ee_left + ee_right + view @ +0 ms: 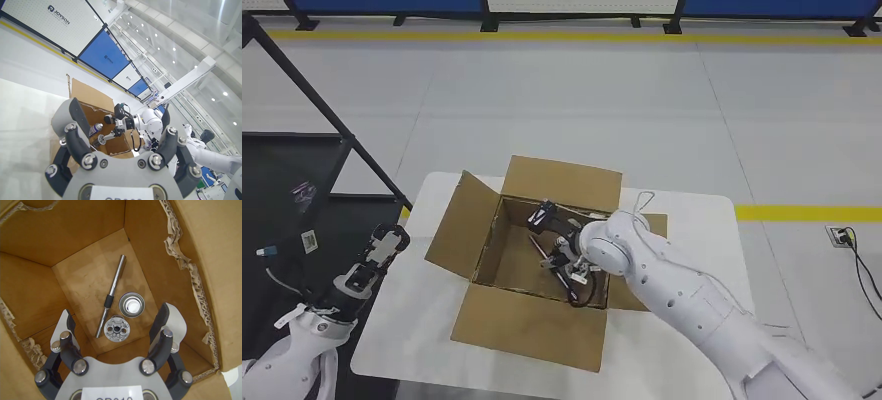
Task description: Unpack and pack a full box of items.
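Observation:
An open cardboard box (527, 330) stands on the white table (412, 330). On the box floor (81, 279) lie a shiny metal rod (113, 292) with a black sleeve, an upright spray can (132, 306) seen from above, and a round metal part (116, 330) with holes. My right gripper (116, 310) hangs open inside the box, above the can and the round part and touching neither. It also appears over the box (562, 265). My left gripper (390, 240) is open and holds nothing, off the table's left edge. From there my left gripper (121, 106) faces the box (88, 94).
The box's flaps (457, 225) fold outward on all sides, with torn, ragged edges (177, 255). A black metal frame (302, 95) and a dark panel stand left of the table. The table has bare room at its front left and right (697, 215).

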Robot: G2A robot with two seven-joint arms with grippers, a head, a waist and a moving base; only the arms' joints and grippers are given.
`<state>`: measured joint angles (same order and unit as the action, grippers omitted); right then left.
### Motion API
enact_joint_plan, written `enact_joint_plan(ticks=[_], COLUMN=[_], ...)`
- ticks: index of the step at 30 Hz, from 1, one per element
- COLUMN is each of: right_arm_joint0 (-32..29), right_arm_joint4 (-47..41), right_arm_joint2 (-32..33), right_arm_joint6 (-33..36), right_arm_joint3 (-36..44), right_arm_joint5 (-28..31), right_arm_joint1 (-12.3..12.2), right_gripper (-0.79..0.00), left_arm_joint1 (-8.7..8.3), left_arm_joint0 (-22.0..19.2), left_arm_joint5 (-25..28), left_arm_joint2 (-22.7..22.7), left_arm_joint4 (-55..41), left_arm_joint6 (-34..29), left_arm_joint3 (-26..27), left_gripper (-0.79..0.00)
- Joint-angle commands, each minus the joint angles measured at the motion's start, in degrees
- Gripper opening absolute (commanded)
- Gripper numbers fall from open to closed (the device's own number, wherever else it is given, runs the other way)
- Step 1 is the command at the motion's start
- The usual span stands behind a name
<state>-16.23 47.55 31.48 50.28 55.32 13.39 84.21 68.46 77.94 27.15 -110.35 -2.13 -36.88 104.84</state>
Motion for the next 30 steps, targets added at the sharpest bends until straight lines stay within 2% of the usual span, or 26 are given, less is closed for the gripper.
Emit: enact_joint_plan(ticks=[1, 3, 4, 5, 6, 8, 9, 11, 13, 14, 17, 21, 26, 30], right_arm_joint0=[0.88, 1.70, 1.97, 2.22, 2.46, 2.90, 3.10, 3.48, 3.89, 4.02, 4.60, 5.34, 5.99, 5.51], right_arm_joint4=[-0.94, -0.85, -0.83, -0.85, -0.86, -1.04, -1.14, -1.14, -0.89, -0.77, -0.39, 0.03, 0.85, 1.71], right_arm_joint2=[-0.66, -1.39, -1.74, -1.97, -2.25, -2.61, -2.78, -3.18, -3.50, -3.66, -3.97, -4.08, -2.91, -0.30], right_arm_joint6=[-0.73, -1.84, -2.55, -3.36, -3.97, -5.16, -5.48, -6.21, -6.75, -6.95, -7.10, -7.71, -8.87, -6.65], right_arm_joint3=[-3.07, -5.99, -7.23, -8.53, -9.68, -12.09, -13.30, -15.16, -17.08, -17.87, -20.11, -21.32, -18.37, -11.49], right_arm_joint5=[0.70, 0.44, 0.49, 0.24, 0.36, 0.77, 0.93, 1.23, 0.95, 0.80, 0.45, 1.68, 4.44, 6.07], right_arm_joint1=[1.05, 2.08, 2.58, 3.06, 3.52, 4.38, 4.79, 5.63, 6.39, 6.76, 7.75, 8.71, 8.45, 6.59], right_gripper=[0.000, 0.000, -0.065, -0.083, -0.062, -0.200, -0.234, -0.231, -0.274, -0.369, -0.468, -0.785, -0.785, -0.785], left_arm_joint1=[0.00, 0.00, 0.00, 0.00, 0.00, 0.00, 0.00, 0.00, 0.00, 0.00, 0.00, 0.00, 0.00, 0.00], left_arm_joint0=[0.00, 0.00, 0.00, 0.00, 0.00, 0.00, 0.00, 0.00, 0.00, 0.00, 0.00, 0.00, 0.00, 0.00], left_arm_joint5=[0.00, 0.00, 0.00, 0.00, 0.00, 0.00, 0.00, 0.00, 0.00, 0.00, 0.00, 0.00, 0.00, 0.00], left_arm_joint2=[0.00, 0.00, 0.00, 0.00, 0.00, 0.00, 0.00, 0.00, 0.00, 0.00, 0.00, 0.00, 0.00, 0.00], left_arm_joint4=[0.00, 0.00, 0.00, 0.00, 0.00, 0.00, 0.00, 0.00, 0.00, 0.00, 0.00, 0.00, 0.00, 0.00], left_arm_joint6=[0.00, 0.00, 0.00, 0.00, 0.00, 0.00, 0.00, 0.00, 0.00, 0.00, 0.00, 0.00, 0.00, 0.00], left_arm_joint3=[0.00, 0.00, 0.00, 0.00, 0.00, 0.00, 0.00, 0.00, 0.00, 0.00, 0.00, 0.00, 0.00, 0.00], left_gripper=[0.000, 0.000, 0.000, 0.000, 0.000, 0.000, 0.000, 0.000, 0.000, 0.000, 0.000, 0.000, 0.000, 0.000])
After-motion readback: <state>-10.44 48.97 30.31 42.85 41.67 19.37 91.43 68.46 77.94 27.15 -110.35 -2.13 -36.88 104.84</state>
